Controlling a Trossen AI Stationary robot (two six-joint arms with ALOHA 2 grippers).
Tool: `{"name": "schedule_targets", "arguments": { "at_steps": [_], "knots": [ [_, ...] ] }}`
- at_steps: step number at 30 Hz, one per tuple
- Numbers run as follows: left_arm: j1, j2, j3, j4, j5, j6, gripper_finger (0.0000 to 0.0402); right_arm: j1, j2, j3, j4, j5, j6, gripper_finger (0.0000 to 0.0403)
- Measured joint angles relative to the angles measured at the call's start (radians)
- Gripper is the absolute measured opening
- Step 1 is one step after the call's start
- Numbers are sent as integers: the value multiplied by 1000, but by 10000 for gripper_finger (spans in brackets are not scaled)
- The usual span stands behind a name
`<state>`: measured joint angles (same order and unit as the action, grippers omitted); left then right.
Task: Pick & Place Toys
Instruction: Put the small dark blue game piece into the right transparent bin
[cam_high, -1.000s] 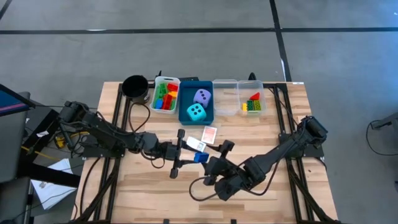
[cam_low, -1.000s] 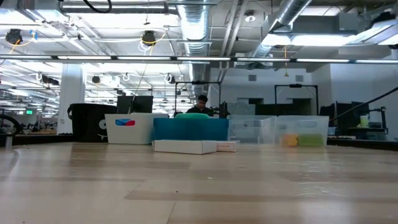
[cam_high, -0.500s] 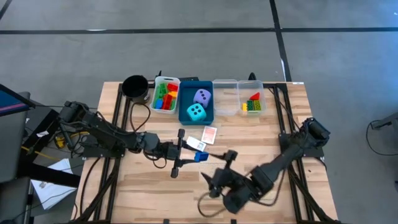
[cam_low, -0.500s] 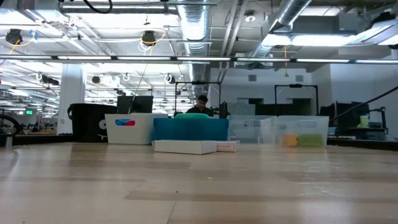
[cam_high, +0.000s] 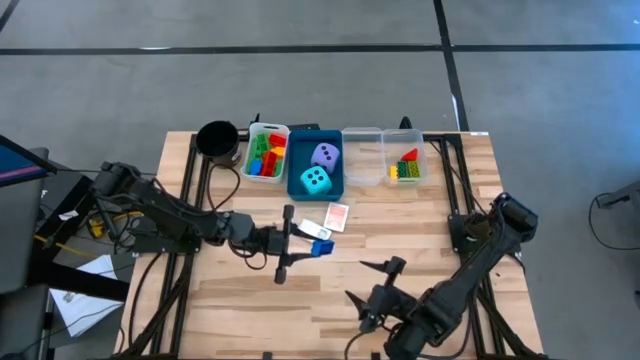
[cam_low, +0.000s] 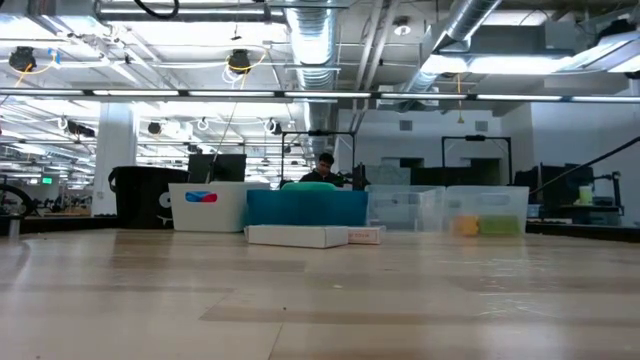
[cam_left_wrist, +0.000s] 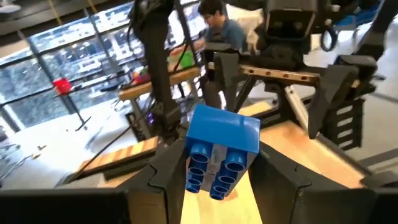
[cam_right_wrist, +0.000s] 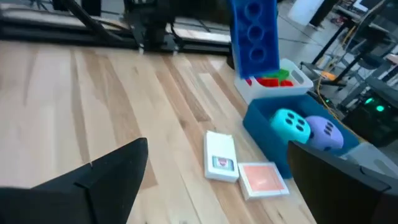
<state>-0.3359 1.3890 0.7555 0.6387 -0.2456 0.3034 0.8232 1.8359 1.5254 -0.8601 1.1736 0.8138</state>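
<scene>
The right gripper is backing away toward six o'clock, fingers spread and empty, leaving the left gripper clamping the blue brick above mid-worktop.

A wooden table is seen from above on a grey floor. Along its far edge a black cup, a white tray, a blue tray and two clear trays are lined up. A person is seen seated behind them.
</scene>
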Motion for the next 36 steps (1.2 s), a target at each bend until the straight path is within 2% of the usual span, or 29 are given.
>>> {"name": "schedule_targets", "arguments": {
  "at_steps": [6,11,18,21,28,36],
  "knots": [
    [0,-36,0,-43,-74,6,135,-4,1,-127,53,-2,111,376],
    [8,-107,0,-129,-185,7,135,-8,2,-268,236,-1,214,376],
    [40,-196,0,-301,-443,-37,136,-36,2,-386,565,4,127,376],
    [70,-207,0,-357,-526,-77,136,-48,2,-406,639,4,67,376],
    [169,-205,0,-442,-560,-173,136,-54,2,-419,674,3,42,376],
    [331,-205,0,-456,-561,-182,136,-77,2,-419,674,6,3,376]
  ]
}}
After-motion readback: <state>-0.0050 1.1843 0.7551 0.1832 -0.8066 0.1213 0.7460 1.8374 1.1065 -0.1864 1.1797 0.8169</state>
